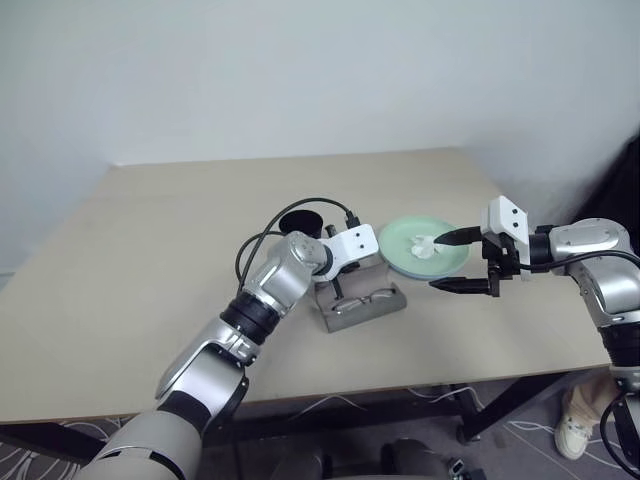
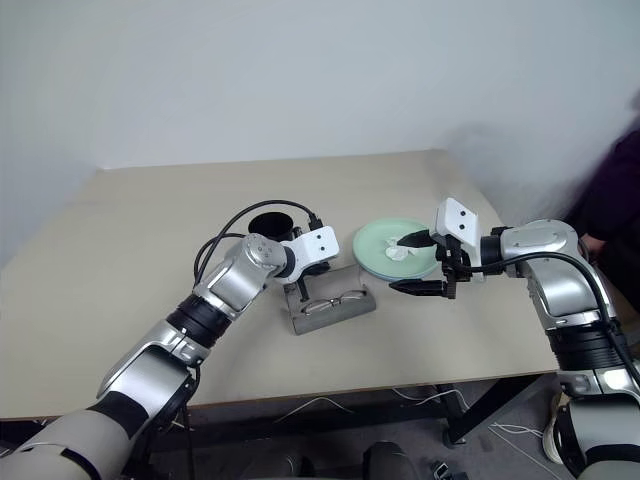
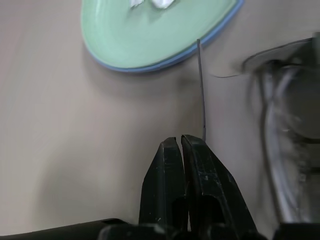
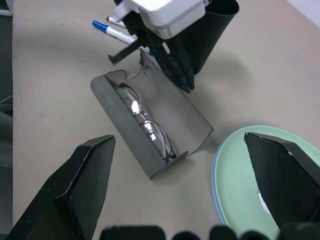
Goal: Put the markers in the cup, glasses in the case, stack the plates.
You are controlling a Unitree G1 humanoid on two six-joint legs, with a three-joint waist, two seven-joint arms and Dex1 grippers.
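**A:** What could go wrong for the robot here?

**B:** The case (image 4: 170,107) lies open in the middle of the table (image 1: 150,250) with the glasses (image 4: 147,125) inside it. The left gripper (image 3: 180,140) sits at the far edge of the raised lid. If it pushes off-centre, the light case will likely skid toward the plates instead of folding shut. A temple that stands proud could also get pinched in the hinge.

**A:** How do its jaws stand?

**B:** They are pressed together with nothing between them. Whether the tips actually touch the lid cannot be told.

**A:** And the right gripper (image 1: 437,262)?

**B:** Its jaws are spread wide and hold nothing. It hovers over the near rim of the plates, to the right of the case. The mint green plate (image 3: 150,35) already rests on the light blue plate (image 3: 165,61), with a crumpled tissue (image 1: 425,246) on top. A careless dip could nudge that stack.

**A:** Anything else?

**B:** The markers (image 4: 114,33) lie on the table just left of the cup (image 4: 212,30), beyond the case. The left arm works close by, so a swing could tip the cup or roll the markers away
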